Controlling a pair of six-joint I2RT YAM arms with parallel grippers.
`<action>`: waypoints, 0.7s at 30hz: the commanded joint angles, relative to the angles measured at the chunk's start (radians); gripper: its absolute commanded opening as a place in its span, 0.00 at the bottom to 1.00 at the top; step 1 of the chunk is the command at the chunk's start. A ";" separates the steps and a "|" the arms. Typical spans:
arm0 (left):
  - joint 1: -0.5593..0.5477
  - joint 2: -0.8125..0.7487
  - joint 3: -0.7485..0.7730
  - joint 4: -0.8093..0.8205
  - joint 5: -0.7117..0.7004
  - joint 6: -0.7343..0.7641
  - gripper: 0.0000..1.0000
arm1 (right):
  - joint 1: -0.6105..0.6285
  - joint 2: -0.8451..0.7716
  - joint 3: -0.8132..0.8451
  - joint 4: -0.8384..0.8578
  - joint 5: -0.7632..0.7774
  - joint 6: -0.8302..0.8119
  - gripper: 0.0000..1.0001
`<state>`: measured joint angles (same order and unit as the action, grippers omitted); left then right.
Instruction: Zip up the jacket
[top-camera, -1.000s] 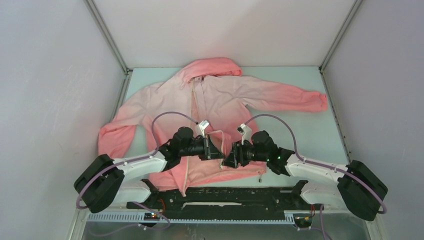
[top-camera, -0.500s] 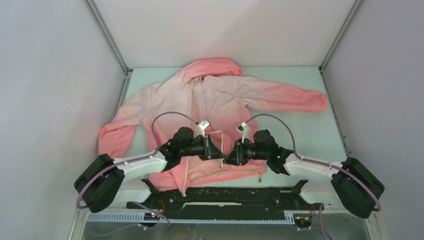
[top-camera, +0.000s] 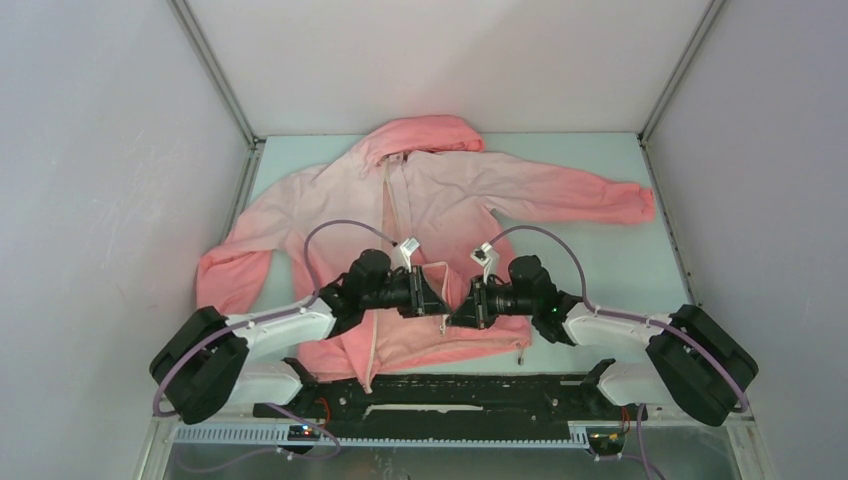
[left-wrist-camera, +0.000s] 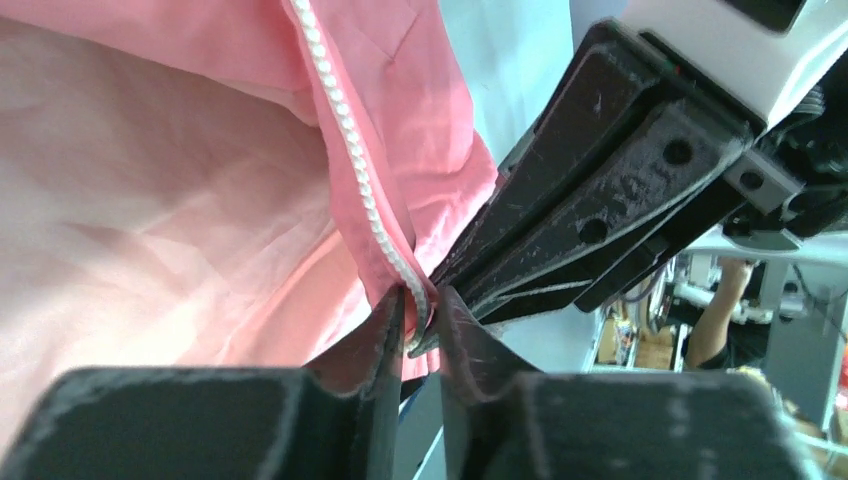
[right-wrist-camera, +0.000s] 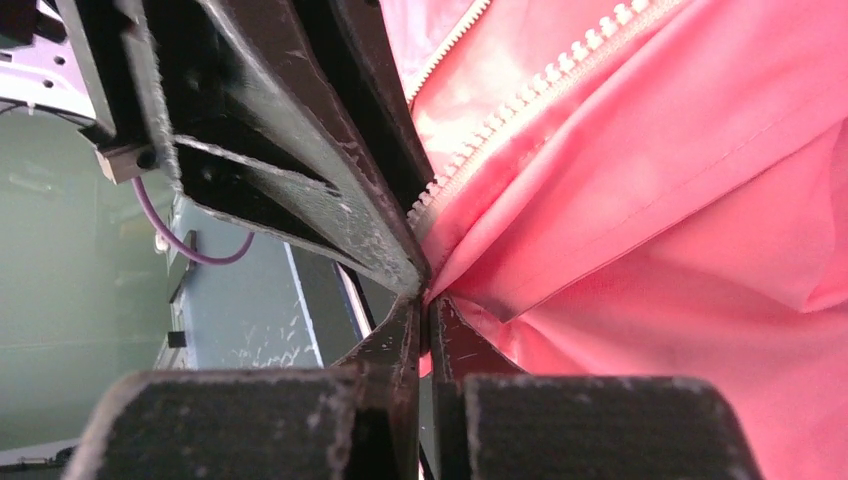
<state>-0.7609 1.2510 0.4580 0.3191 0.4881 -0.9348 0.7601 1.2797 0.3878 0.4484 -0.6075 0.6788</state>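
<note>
Left fingers (left-wrist-camera: 385, 330) narrow, pinching zipper (left-wrist-camera: 350, 150) bottom end; right fingers (right-wrist-camera: 400, 335) pinched on coral hem fabric just beside zipper, tip-to-tip with left's. Farther: jacket (top-camera: 440, 185) spread on table (top-camera: 620, 260), front open, hood beyond zipper's top.

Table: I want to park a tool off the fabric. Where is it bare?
Largest bare patch: the table right of the jacket body, below the outstretched sleeve. Smaller strips flank the hood along the back wall. Crowded: near centre, where both jaws pinch the zipper.
</note>
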 joint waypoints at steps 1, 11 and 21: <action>0.010 -0.099 0.100 -0.156 -0.062 0.088 0.40 | -0.025 -0.036 0.007 0.030 -0.068 -0.111 0.00; 0.065 -0.341 0.206 -1.125 -0.613 0.110 0.61 | -0.102 0.018 -0.004 0.086 -0.212 -0.166 0.00; 0.011 -0.080 0.271 -1.269 -0.753 0.082 0.55 | -0.107 0.013 -0.009 0.099 -0.247 -0.173 0.00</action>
<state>-0.7216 1.0737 0.6579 -0.8814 -0.1707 -0.8379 0.6525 1.3151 0.3847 0.4973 -0.8337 0.5335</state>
